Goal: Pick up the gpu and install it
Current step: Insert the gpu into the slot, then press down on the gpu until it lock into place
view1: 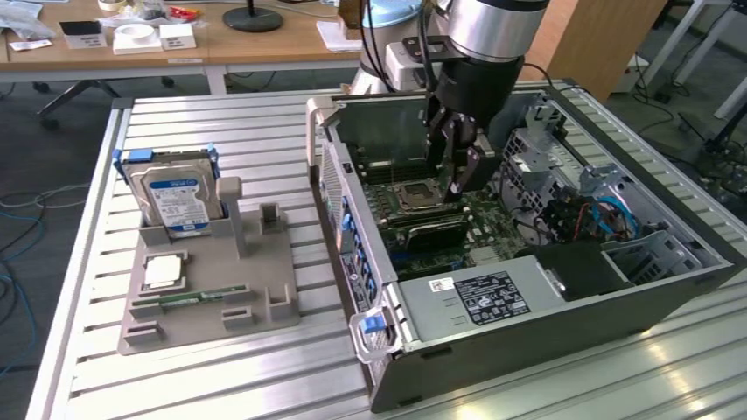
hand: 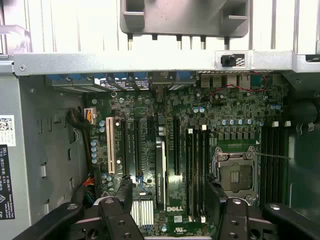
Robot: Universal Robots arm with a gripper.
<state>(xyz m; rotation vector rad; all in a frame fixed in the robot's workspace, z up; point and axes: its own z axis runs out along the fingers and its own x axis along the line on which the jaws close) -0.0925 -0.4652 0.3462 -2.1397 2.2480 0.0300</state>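
The gpu (hand: 160, 172) stands on its thin edge in a long slot of the motherboard (hand: 150, 120), inside an open desktop computer case (view1: 561, 337). In the wrist view it appears as a narrow grey strip running between the black expansion slots. In the exterior view it is a dark bar (view1: 428, 230) lying across the board between the empty processor socket (view1: 415, 194) and the grey power supply (view1: 491, 297).

The gripper (hand: 168, 194) hangs directly over the card, reaching down into the case from the arm above. Its two black fingers (hand: 125, 192) are spread wide, one on each side of the card, with a gap showing between each finger and the card, so nothing is pinched. In the exterior view the gripper (view1: 459, 175) points straight down, just to the right of the socket.

The case lies on its side on a ribbed metal tabletop (view1: 233, 367), open side up. Towards the exterior view's left, well apart from the gripper, a grey parts holder (view1: 210, 302) rests on the tabletop. A silver hard drive (view1: 175, 199) with a blue and white label stands upright in it, and a thin green memory stick (view1: 192, 297) lies flat near its front.
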